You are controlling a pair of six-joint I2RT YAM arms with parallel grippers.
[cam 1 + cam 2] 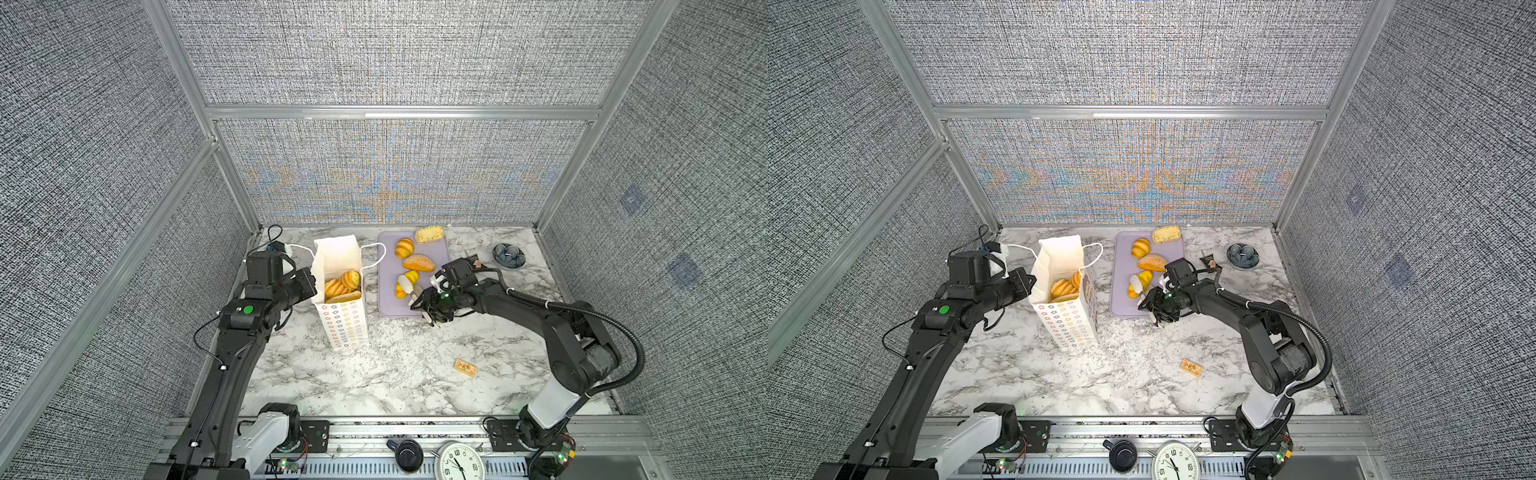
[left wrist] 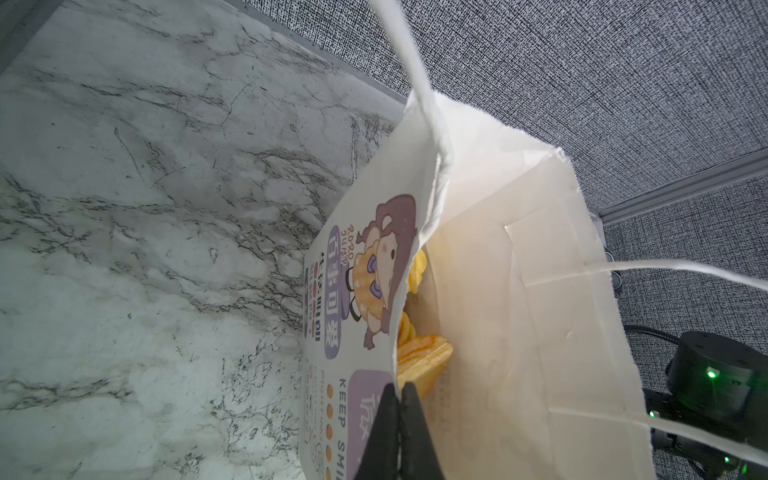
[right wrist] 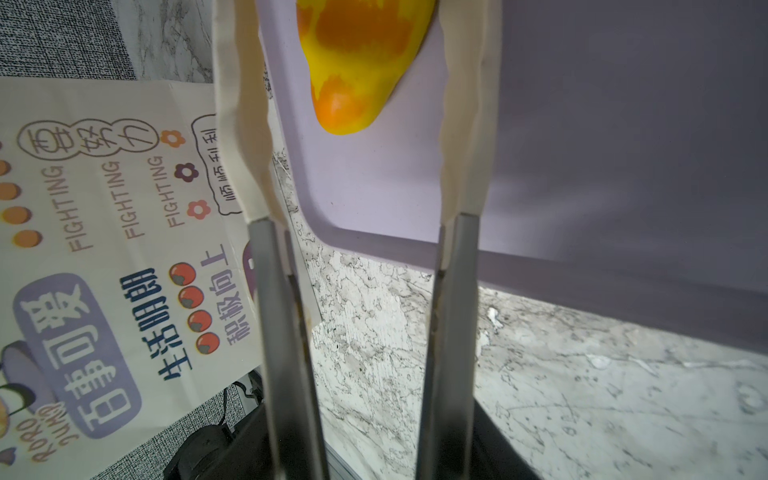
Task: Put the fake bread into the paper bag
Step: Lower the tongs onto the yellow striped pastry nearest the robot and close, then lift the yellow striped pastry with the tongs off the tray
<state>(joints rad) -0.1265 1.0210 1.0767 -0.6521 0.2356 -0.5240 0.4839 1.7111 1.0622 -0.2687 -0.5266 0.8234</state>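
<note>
The left gripper pinches the rim of the upright paper bag, with loaves inside. The right gripper straddles a yellow loaf on the lavender tray, jaws apart. I can't quite tell whether its pads touch the loaf.

White-grey marble table, tall paper bag standing upright left of centre, flat lavender tray beside it towards the back, small blue bowl far right, dark wrapped snack between tray and bowl, tan packet alone nearer the front
</note>
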